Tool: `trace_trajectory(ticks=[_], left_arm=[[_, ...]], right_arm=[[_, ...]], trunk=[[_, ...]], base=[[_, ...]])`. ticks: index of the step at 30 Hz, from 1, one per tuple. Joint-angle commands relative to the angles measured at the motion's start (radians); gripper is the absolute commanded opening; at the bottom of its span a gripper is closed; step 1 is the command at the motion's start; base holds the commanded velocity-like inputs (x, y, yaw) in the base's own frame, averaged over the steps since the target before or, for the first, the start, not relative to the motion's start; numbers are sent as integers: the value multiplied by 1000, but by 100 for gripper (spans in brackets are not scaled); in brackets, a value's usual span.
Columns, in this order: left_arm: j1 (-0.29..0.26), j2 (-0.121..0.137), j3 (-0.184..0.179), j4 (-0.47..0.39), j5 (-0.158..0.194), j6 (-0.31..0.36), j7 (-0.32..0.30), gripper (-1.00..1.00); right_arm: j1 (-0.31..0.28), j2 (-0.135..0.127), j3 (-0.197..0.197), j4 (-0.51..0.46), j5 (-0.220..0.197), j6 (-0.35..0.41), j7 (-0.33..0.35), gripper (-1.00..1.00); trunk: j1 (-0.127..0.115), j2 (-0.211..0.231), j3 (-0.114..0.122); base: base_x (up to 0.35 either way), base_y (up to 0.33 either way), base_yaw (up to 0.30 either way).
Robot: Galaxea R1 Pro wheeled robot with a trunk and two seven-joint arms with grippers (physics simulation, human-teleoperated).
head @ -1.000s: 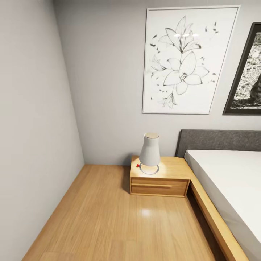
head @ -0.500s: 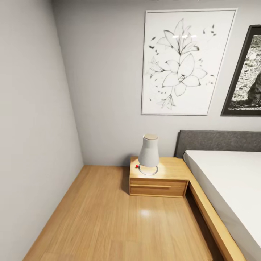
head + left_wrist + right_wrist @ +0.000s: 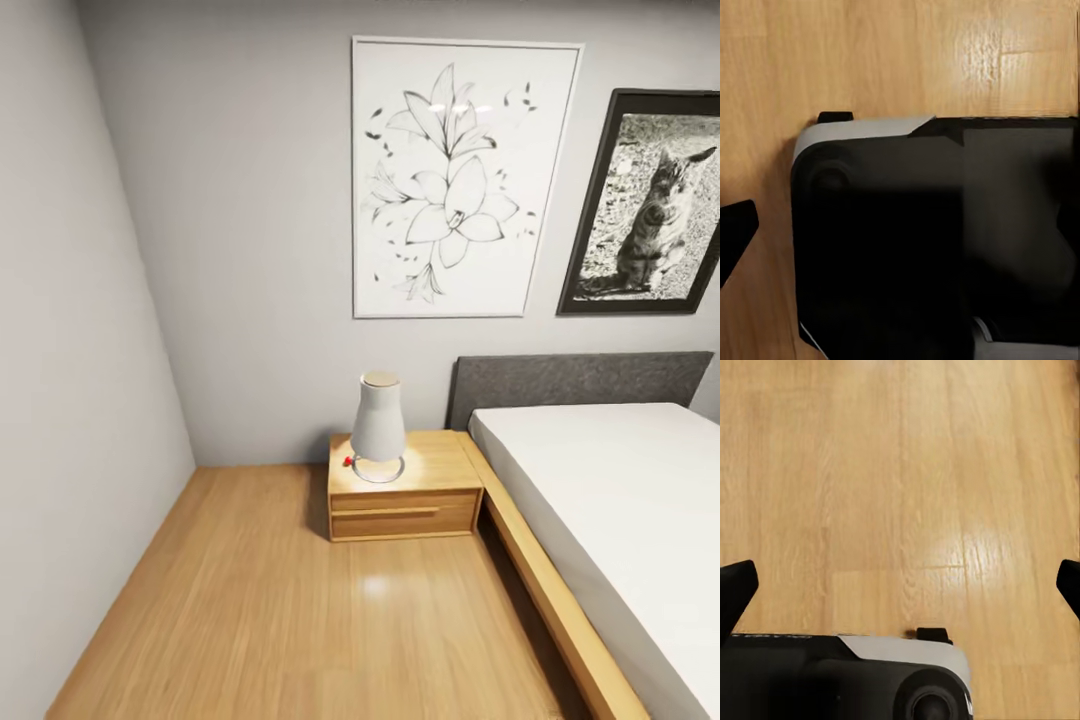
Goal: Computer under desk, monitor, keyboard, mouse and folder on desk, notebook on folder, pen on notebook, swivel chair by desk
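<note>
- Bed (image 3: pixel 600 480) cut off at frame edge beside nightstand (image 3: pixel 400 495) with lamp (image 3: pixel 378 428).
- Right gripper (image 3: pixel 900 585) spread wide over floor (image 3: pixel 900 472).
- Left gripper (image 3: pixel 735 240): 1 fingertip visible, state unclear.

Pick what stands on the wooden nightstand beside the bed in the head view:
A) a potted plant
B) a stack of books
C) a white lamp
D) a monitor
C: a white lamp with a tapered body stands on the nightstand, which sits between the grey wall and the bed, below the flower picture.
</note>
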Motion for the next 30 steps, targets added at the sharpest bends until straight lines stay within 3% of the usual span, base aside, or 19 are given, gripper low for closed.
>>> trace_trajectory(ticks=[1,4,5,7,11,13,16,27,30], left_arm=[[0,1,0,-10,0,-3,0,100],[0,6,0,-35,0,-12,0,100],[0,27,1,-61,0,-39,0,100],[0,39,1,-70,0,-69,1,100],[0,54,4,-77,3,-199,3,100],[0,55,10,-73,4,-330,5,100],[0,55,11,-72,5,-371,7,100],[0,54,5,-61,1,-393,6,100],[0,51,4,6,0,-392,4,100]], right_arm=[[-1,0,-1,-21,2,-17,1,100],[-1,0,1,-62,5,-32,3,100],[-1,-8,3,-115,11,-40,4,100],[-1,-12,4,-145,13,-41,3,100],[-1,-40,4,-175,14,-43,1,100],[-1,-47,4,-179,14,-43,1,100],[-1,-48,4,-180,14,-44,1,100],[-1,-49,6,-181,15,-50,2,100],[-1,-48,6,-180,16,-71,2,100]], trunk=[[-4,6,2],[-15,27,11],[-19,34,14],[-27,48,21],[-42,76,33],[-50,90,39],[-61,111,49],[-65,118,52],[-65,118,52]], base=[[0,0,-289],[0,0,-291],[0,0,-288],[0,0,-284],[0,0,-277],[0,0,-278],[0,0,-286],[0,0,-292],[0,0,-293]])
